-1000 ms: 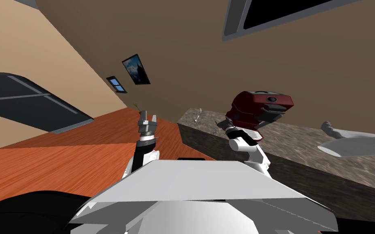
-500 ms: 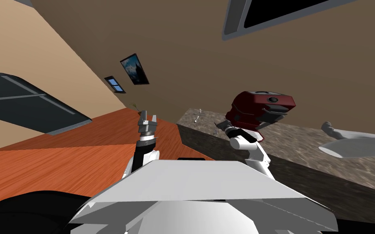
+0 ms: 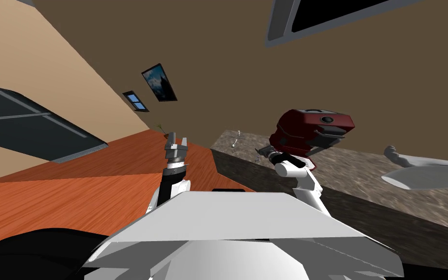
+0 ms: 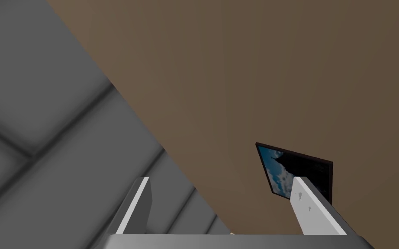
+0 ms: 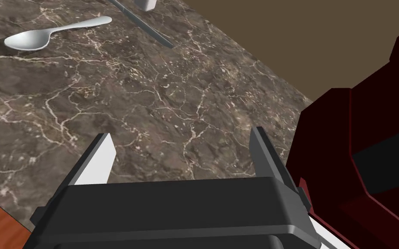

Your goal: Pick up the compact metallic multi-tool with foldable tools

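Multi-tool (image 5: 146, 25), seemingly the slim grey piece lying on the marble counter (image 5: 151, 108) beyond the spoon (image 5: 51, 34), sits well ahead of your open right gripper (image 5: 180, 135), long axis slanting across its approach, while the open left gripper (image 3: 176, 142) hangs farther off.

The right claw (image 5: 181, 140) edges farther over the marbled counter (image 5: 107, 99) beside the red appliance (image 3: 310, 131), while my head camera drifts slightly.

Dark marble counter (image 5: 151, 108) carries spoon (image 5: 36, 39), slim grey utensil (image 5: 151, 30), dark red appliance (image 5: 358, 129).
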Tool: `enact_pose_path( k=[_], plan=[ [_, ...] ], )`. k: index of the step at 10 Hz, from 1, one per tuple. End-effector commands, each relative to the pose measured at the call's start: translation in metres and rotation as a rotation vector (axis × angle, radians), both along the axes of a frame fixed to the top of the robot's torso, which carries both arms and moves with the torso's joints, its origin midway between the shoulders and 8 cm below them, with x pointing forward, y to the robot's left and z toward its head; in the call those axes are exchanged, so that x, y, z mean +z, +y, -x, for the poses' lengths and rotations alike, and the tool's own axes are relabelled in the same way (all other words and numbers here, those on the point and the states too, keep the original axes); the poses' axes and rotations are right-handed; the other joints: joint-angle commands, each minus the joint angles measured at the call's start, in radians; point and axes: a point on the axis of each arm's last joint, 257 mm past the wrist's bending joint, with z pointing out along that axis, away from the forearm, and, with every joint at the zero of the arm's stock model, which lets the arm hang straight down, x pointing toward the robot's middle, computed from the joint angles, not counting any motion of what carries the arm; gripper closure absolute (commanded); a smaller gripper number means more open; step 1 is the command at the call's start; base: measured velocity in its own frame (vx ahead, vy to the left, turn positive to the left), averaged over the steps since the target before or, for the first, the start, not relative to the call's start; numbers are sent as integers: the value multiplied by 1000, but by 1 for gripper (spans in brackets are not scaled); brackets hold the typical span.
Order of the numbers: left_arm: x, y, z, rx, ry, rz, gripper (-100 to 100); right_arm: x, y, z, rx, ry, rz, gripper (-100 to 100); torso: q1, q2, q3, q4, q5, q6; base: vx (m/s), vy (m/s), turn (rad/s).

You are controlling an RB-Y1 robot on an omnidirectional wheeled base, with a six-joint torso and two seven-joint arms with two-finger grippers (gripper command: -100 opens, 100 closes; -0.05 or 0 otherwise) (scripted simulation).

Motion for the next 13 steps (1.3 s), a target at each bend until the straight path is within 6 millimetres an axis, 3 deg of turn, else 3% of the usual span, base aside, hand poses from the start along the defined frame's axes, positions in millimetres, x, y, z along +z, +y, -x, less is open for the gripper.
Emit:
enact_pose_path(
  k=[1,13],
  plan=[
    [0,0,0,0,0,0,0,-11,1,2,-1,49,-31,-100,0,0,0,0,0,0,30,-2,-13],
    [0,0,0,0,0,0,0,-68,6,20,-37,373,-277,-100,0,-1,0,0,0,0,31,-1,-15]
  ],
)
